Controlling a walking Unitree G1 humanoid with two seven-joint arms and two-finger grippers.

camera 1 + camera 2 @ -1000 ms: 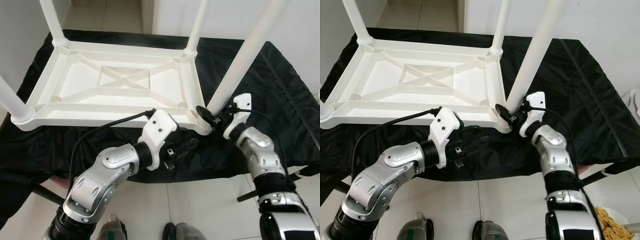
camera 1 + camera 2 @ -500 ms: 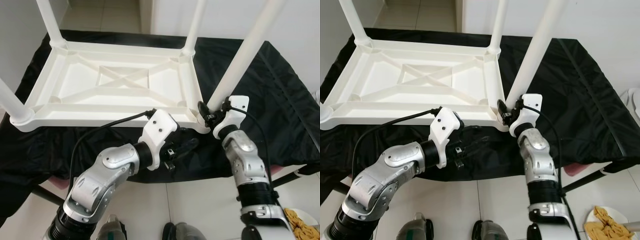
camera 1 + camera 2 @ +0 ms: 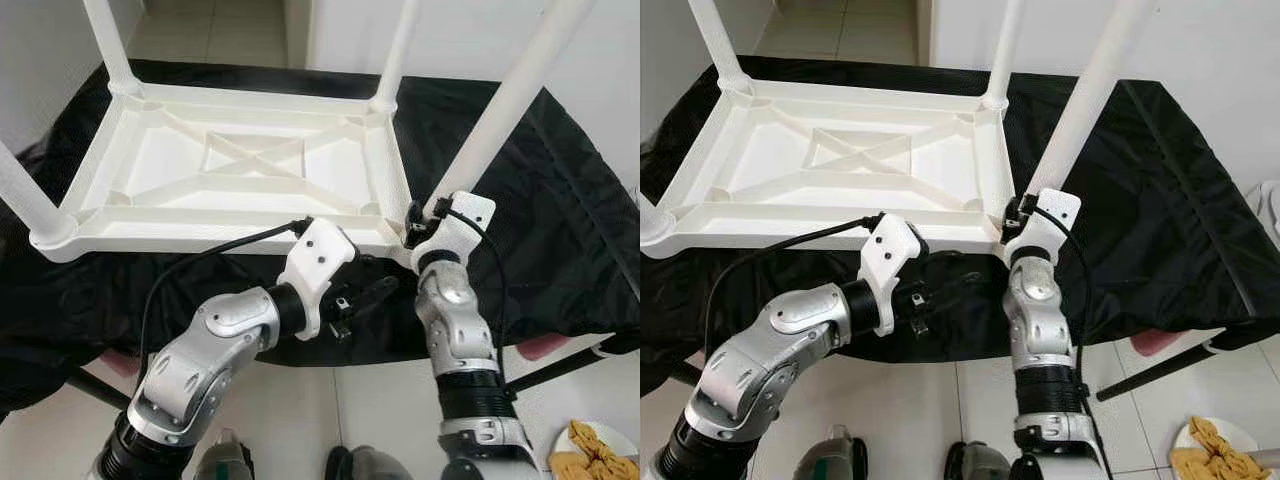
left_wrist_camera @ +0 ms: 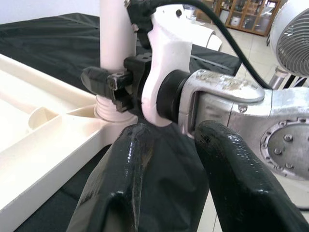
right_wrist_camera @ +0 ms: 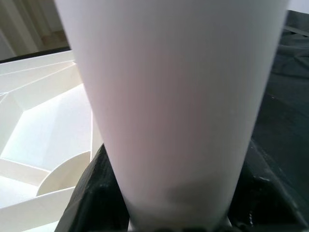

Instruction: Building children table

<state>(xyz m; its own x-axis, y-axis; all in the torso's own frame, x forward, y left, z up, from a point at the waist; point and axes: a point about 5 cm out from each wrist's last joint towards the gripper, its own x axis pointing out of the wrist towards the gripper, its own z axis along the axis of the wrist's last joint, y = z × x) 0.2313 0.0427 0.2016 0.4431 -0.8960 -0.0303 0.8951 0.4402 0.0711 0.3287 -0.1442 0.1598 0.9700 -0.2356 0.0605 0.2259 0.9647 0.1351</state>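
A white plastic table [image 3: 200, 232] lies upside down on a black cloth, its legs pointing up. My right gripper [image 3: 418, 215] is shut on the foot of the near right leg [image 3: 500, 110], just above the table's corner socket [image 4: 108, 111]. In the right wrist view the leg [image 5: 169, 96] sits between the black fingers [image 5: 91, 193]. My left gripper [image 3: 370, 292] hovers open below the table's near edge, a little left of that corner, with nothing between its fingers [image 4: 120, 183].
Three other legs stand at the far left [image 3: 110, 45], far right [image 3: 398, 50] and near left [image 3: 25, 195] corners. The black cloth [image 3: 560, 220] hangs over the front edge. A plate with a crumpled yellow-brown cloth on it lies on the tiled floor at right. A fan [image 4: 294, 34] stands nearby.
My right forearm has swung in from the right and now stands straight under its gripper, which has stayed shut on the leg. The left arm has not moved.
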